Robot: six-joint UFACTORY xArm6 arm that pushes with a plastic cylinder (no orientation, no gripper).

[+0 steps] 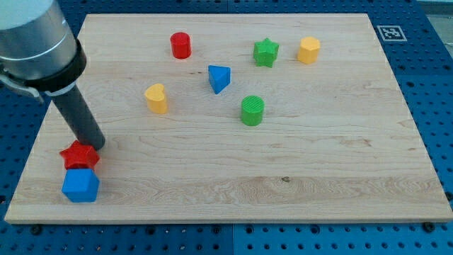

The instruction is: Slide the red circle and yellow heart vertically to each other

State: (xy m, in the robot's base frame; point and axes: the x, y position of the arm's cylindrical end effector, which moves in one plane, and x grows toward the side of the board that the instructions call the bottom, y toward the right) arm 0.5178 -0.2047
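The red circle (181, 45) stands near the view's top, left of centre. The yellow heart (156, 98) lies below it and a little to the left. My tip (97, 144) is at the view's lower left, touching or just above the red star (79, 155), far from both the red circle and the yellow heart.
A blue block (80, 185) sits right below the red star. A blue triangle (219, 78) and a green circle (252, 110) lie mid-board. A green star (266, 52) and a yellow hexagon (308, 50) are at the top right. The wooden board (340, 163) ends in blue pegboard.
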